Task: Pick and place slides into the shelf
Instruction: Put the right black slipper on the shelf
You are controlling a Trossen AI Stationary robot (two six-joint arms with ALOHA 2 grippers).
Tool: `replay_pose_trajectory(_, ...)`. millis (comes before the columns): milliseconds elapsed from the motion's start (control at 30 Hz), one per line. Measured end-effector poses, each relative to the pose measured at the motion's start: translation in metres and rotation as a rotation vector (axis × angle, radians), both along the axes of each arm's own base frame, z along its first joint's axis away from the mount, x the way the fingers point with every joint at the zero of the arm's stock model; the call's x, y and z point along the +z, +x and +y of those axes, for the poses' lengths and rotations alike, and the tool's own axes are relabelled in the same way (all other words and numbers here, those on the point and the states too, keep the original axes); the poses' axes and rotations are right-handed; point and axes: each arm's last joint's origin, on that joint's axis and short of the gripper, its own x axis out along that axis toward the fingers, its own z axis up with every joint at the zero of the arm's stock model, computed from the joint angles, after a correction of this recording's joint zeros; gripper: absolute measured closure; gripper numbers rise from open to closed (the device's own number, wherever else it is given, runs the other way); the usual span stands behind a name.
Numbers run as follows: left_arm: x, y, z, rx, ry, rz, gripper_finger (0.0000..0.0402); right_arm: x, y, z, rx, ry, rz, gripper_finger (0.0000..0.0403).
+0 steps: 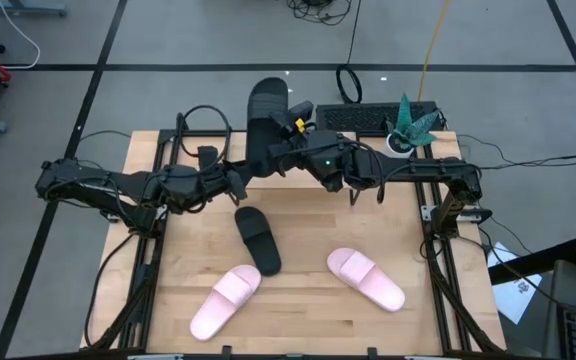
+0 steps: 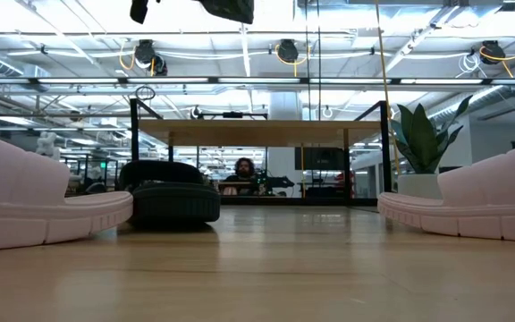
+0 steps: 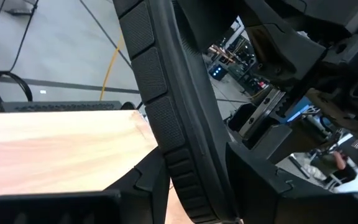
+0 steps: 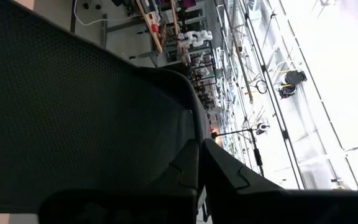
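Gripping matte black slide [image 1: 266, 118] | left fingers clamped on it | right fingers: shut

On my left wrist feed a black slide [image 3: 173, 118] fills the middle, sole edge-on. The other arm [image 3: 303, 68] crowds just beside it, with pale table [image 3: 55, 149] behind.

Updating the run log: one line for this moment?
right gripper: shut beside black slide, raised over shelf | left gripper: holding the slide | on table: one black, two pink
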Motion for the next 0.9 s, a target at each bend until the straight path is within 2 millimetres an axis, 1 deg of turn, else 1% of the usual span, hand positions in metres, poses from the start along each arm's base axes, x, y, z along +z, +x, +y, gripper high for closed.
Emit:
replay_pose_trajectory(200, 0.000, 0.000, 0.000, -0.004, 0.049, 0.031, 0.0256, 0.000, 0.000, 0.000, 0.000, 0.001, -0.001, 0.0403)
replay_pose_trajectory(467, 0.000, 0.000, 0.000, -0.003, 0.041, 0.026, 0.0256, 0.000, 0.000, 0.000, 0.002, 0.002, -0.004, 0.0403)
replay_pose_trajectory(633, 0.000, 0.000, 0.006, 0.010, 0.044, 0.029, 0.0253, 0.000, 0.000, 0.000, 0.001, 0.003, -0.004, 0.0403)
replay_pose_trajectory(767, -0.001, 0.001, 0.011, 0.027, 0.030, 0.026, 0.0230, 0.001, -0.001, 0.000, 0.000, 0.002, -0.005, 0.0403)
replay_pose_trajectory(900, -0.001, 0.001, 0.015, 0.023, 0.026, 0.029, 0.0185, 0.001, -0.001, -0.001, -0.004, 0.002, -0.005, 0.0403)
